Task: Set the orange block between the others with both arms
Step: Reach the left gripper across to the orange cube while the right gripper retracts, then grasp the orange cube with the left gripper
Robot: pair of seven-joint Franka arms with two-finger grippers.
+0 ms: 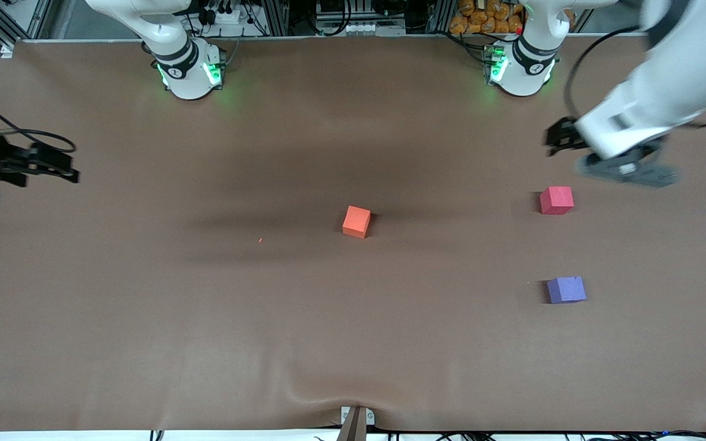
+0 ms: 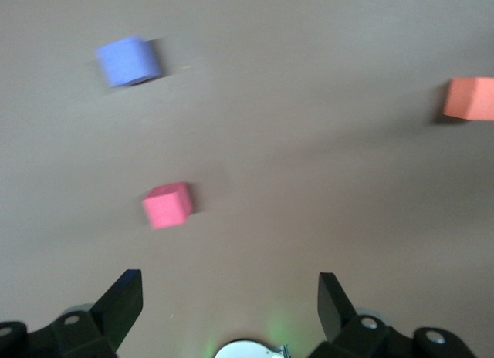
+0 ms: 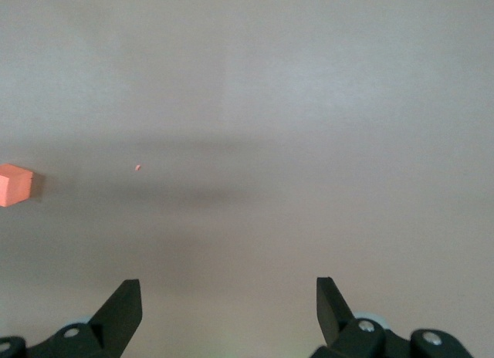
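right gripper: at the right arm's end of the table, up over bare brown table; fingers spread wide, nothing between them, touching nothing. Holds nothing.
right arm: comes in from the view's edge at that end, base lit green at the top; moving.
orange speck: tiny crumb on the table, between the right gripper's end and the orange block; also seen in the right wrist view.
orange block: sits flat on the table about mid-table, alone, well apart from both grippers and well apart from the other two cubes; not between them yet. Shows at the edge of both wrist views.
left arm base: lit green at the top of the front view.
red-pink cube: on the table toward the left arm's end, near under the left gripper, not touched.
purple-blue cube: same end, nearer the front camera than the red-pink cube, clear gap between the two.
left gripper: in the air over the table just by the red-pink cube; fingers spread wide, empty, touching nothing.
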